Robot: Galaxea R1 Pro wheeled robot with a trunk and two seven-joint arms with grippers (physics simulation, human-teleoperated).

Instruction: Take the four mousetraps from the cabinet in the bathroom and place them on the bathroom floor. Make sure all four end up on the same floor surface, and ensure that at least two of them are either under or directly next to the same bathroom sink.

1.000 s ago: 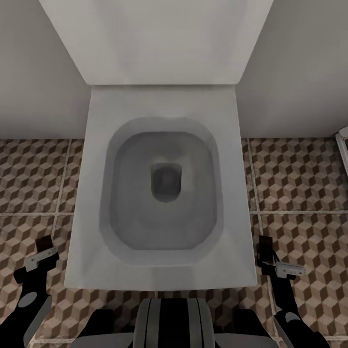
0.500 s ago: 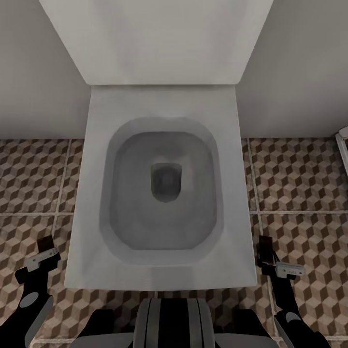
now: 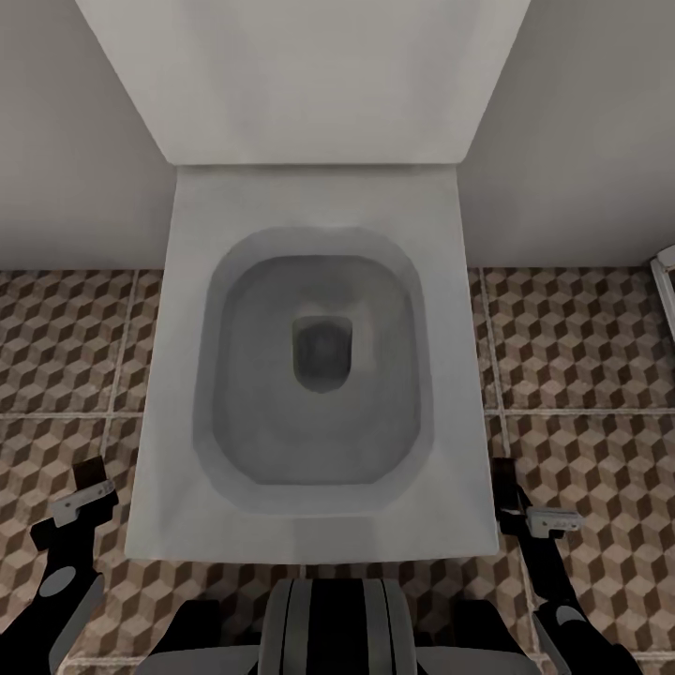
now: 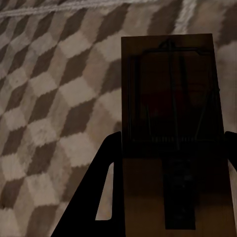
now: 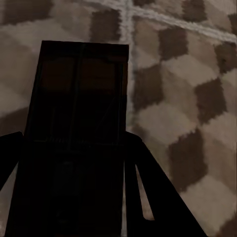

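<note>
Cube-patterned brown, beige and white tiles of the bathroom floor (image 3: 581, 347) surround a white rectangular toilet (image 3: 314, 375). Two flat wooden mousetraps show: the left end effector (image 3: 89, 478) pinches one mousetrap (image 4: 170, 123), the right end effector (image 3: 506, 492) another mousetrap (image 5: 81, 98), both above the floor.

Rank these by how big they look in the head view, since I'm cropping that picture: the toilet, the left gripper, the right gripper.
1. toilet, by far the largest.
2. left gripper and right gripper look about the same size, each holding a mousetrap over the bathroom floor, so I won't rank them.
</note>
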